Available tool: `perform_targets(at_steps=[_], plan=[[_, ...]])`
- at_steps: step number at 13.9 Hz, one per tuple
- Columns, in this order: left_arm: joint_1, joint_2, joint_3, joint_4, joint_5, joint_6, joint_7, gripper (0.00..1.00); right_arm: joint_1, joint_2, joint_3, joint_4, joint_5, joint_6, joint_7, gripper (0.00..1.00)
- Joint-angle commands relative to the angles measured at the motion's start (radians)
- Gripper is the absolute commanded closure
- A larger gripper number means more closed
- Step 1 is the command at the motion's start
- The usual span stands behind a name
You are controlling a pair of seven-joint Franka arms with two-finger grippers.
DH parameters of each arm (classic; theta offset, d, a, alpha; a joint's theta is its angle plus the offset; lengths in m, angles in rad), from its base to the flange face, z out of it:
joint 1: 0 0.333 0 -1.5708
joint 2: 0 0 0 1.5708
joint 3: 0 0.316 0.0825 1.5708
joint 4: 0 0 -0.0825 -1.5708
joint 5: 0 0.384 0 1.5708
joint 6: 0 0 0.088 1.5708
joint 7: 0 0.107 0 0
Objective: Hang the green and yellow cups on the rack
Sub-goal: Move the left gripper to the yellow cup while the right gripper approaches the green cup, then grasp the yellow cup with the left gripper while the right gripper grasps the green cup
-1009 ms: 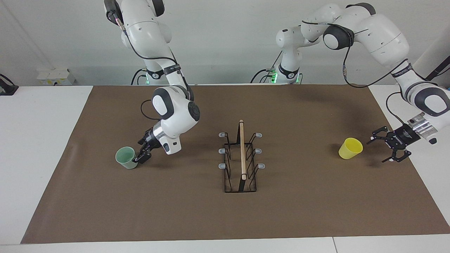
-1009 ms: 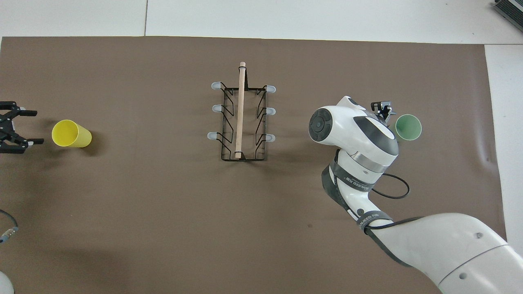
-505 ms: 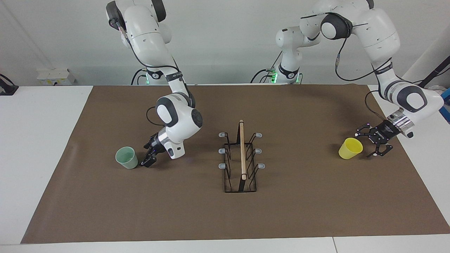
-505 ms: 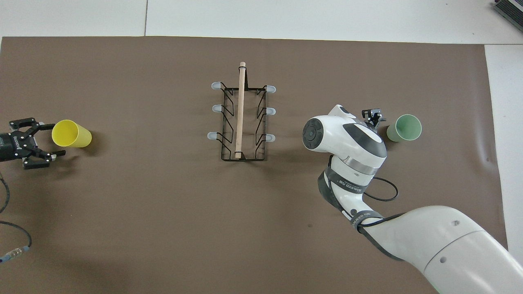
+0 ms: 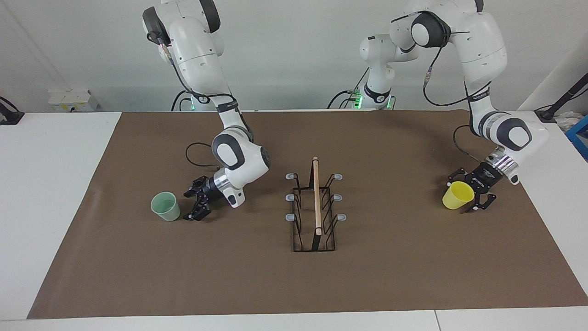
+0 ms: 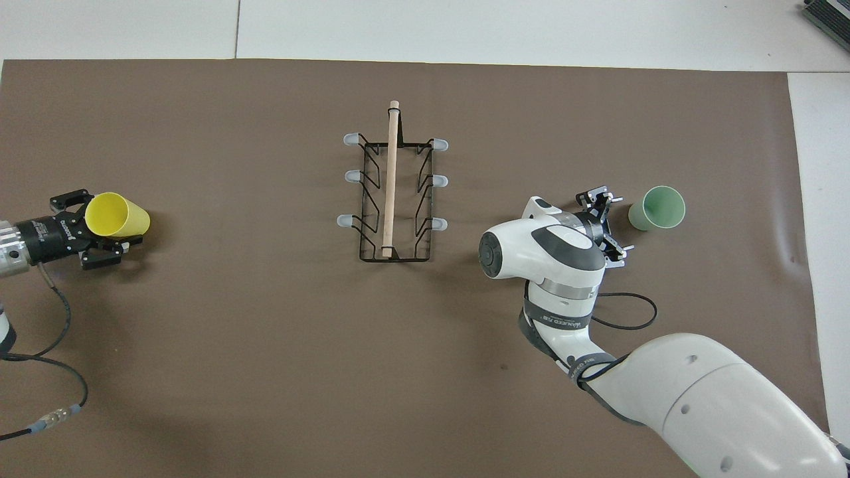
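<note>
Brown matting is covering the table (image 5: 69, 294) in the facing view, where the black wire rack (image 5: 315, 209) is standing at the centre, every peg bare. The green cup (image 5: 165, 206) is sitting upright toward the right arm's end, with the right gripper (image 5: 196, 205) just beside it, fingers spread and holding nothing. Toward the left arm's end the yellow cup (image 5: 458, 194) is standing upright, its mouth turned up, and the left gripper's open fingers are reaching around the rim without yet closing.

Seen from overhead, the yellow cup (image 6: 116, 216) is standing upright with its mouth facing up, one finger of the left gripper (image 6: 93, 222) at each side of the rim; the right gripper (image 6: 607, 222) is standing clear of the green cup (image 6: 656, 208), apart from it. The rack (image 6: 392, 192) is showing three pegs along each side.

Gripping well probably means seating each cup deep between the fingers before closing, so neither one squirts away.

Height above the mat is reading only in the facing view; the gaps between fingers and cups are reading best from overhead.
</note>
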Motion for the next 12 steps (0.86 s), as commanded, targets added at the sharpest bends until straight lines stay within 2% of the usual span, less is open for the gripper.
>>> perform_targets(at_steps=[1, 5, 6, 7, 8, 9, 12], plan=[[-0.024, -0.039, 0.006, -0.047, -0.025, 0.025, 0.045, 0.0, -0.017, -0.009, 0.004, -0.051, -0.096, -0.007, 0.011, 0.0], [-0.052, -0.044, 0.008, -0.039, -0.026, 0.044, 0.076, 0.0, -0.02, -0.012, 0.003, -0.051, -0.11, -0.044, -0.027, 0.0], [-0.061, -0.053, 0.009, -0.039, -0.026, 0.071, 0.068, 0.11, -0.021, -0.012, 0.0, -0.051, -0.111, -0.045, -0.027, 0.0], [-0.061, -0.056, 0.008, -0.042, -0.026, 0.078, 0.08, 0.6, -0.023, -0.014, -0.002, -0.052, -0.119, -0.045, -0.029, 0.0], [-0.061, -0.061, 0.008, -0.037, -0.026, 0.082, 0.077, 0.73, -0.034, -0.014, -0.002, -0.061, -0.142, -0.045, -0.029, 0.0], [-0.061, -0.064, 0.009, -0.034, -0.026, 0.085, 0.076, 0.98, -0.041, -0.014, 0.0, -0.067, -0.169, -0.045, -0.029, 0.0], [-0.061, -0.067, 0.012, -0.004, -0.025, 0.087, 0.073, 1.0, -0.067, -0.015, 0.001, -0.087, -0.225, -0.029, -0.026, 0.0]])
